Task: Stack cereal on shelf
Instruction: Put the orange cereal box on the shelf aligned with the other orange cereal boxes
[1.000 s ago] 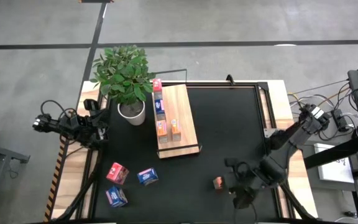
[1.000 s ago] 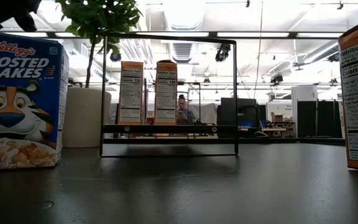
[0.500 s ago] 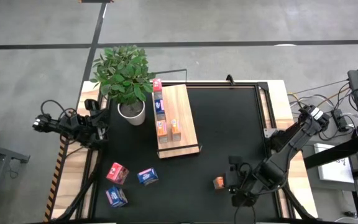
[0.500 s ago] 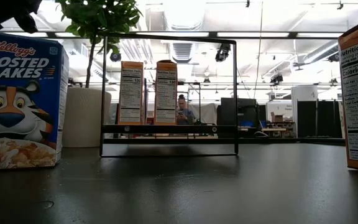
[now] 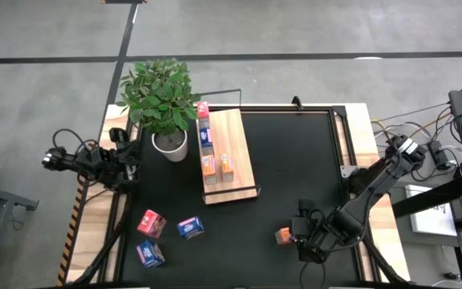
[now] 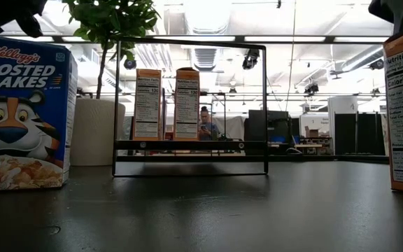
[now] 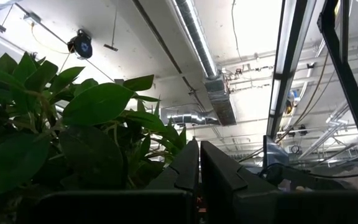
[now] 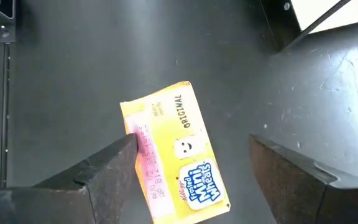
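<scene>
Cereal boxes, small printed cardboard: four stand along the shelf [image 5: 233, 152], a long light-wood board with thin black wire frame, near the counter's [image 5: 295, 168] far-left part. Three more, pink-red [image 5: 151, 223] and blue [image 5: 191, 228], sit by the near-left corner on the matte black top. A yellow Mini-Wheats box [image 8: 173, 155] stands upright near the near-right edge. Right tool [image 5: 299, 234] hangs just over it, fingers [image 8: 107, 168] spread wide either side, not gripping. Left tool [image 7: 199, 174] rests at the left edge beside a leafy potted plant [image 5: 163, 100], fingers pressed together.
</scene>
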